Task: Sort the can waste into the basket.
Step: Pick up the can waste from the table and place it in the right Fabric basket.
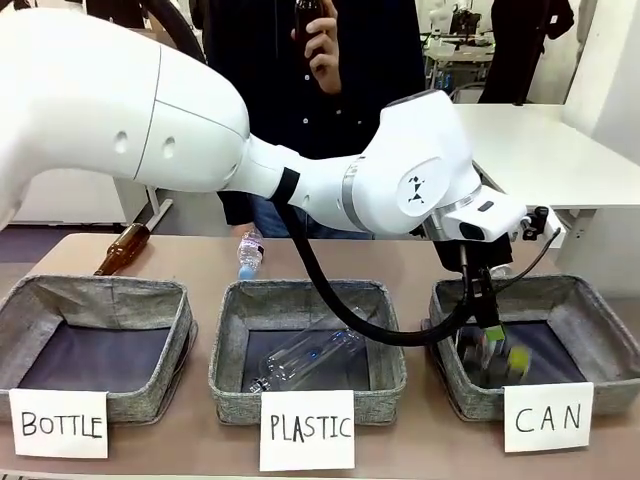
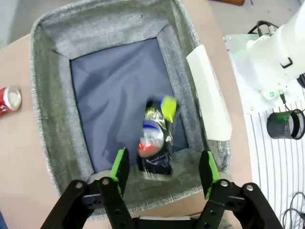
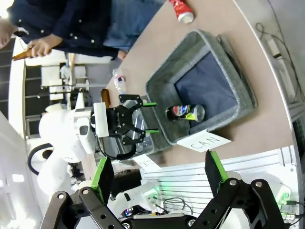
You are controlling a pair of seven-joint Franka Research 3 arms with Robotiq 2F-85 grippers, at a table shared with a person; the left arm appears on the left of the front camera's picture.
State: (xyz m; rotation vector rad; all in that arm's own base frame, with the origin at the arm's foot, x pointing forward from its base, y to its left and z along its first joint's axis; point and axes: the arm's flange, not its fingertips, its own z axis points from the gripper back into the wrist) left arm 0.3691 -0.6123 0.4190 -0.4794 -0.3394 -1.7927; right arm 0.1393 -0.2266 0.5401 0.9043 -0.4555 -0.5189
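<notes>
Below the left gripper [image 2: 163, 168], fingers spread, a black can [image 2: 156, 138] lies in the basket [image 1: 590, 310] carded "CAN" [image 1: 547, 417]. Neighbouring cards read "PLASTIC" [image 1: 307, 430] and "BOTTLE" [image 1: 59, 424]. Right gripper [image 3: 157, 176] open and empty; red can [image 2: 9, 98] on the table [image 2: 28, 162] outside the basket.

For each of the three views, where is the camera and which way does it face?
Front view: between the arms, looking across the table at the person; the left arm reaches over the basket marked CAN.
Left wrist view: looks down between the open left gripper into that basket, where a black can blurs.
Right wrist view: from farther off, rolled sideways, past the open right gripper toward the basket and person.
Both wrist views share the red can outside the basket.
</notes>
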